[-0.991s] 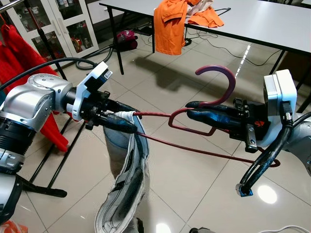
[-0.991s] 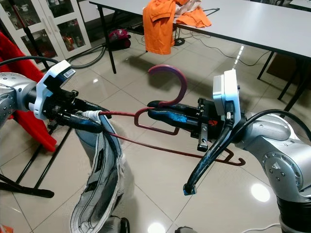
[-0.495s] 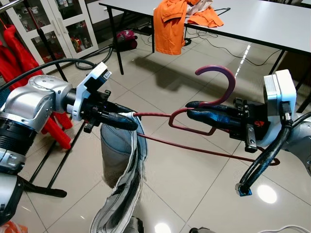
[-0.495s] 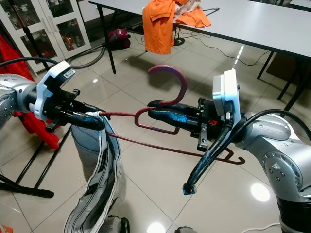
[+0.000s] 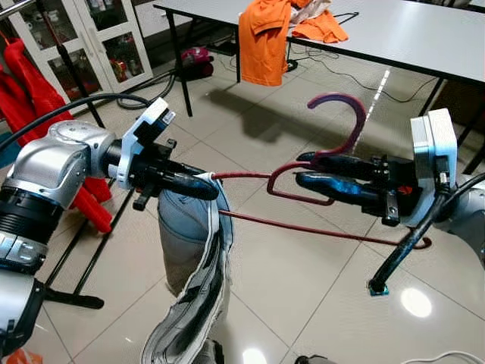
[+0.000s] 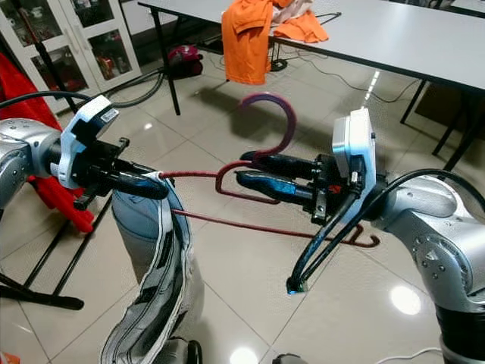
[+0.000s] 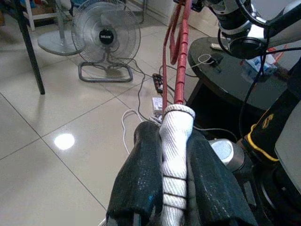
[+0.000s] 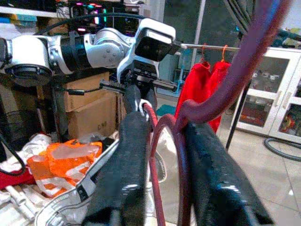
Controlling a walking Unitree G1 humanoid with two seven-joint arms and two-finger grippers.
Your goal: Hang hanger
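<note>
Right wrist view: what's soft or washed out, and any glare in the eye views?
Right wrist view: hanger and pincer fingers close up and blurred, background sharper. Left eye view: ceiling-light glare spots on the glossy floor. Left wrist view: similar glare spot on the tiles, fan sharp.

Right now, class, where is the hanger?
The hanger is held in mid-air before the robot, its neck between the right gripper fingers and its end in the left gripper, jeans hanging from it.
</note>
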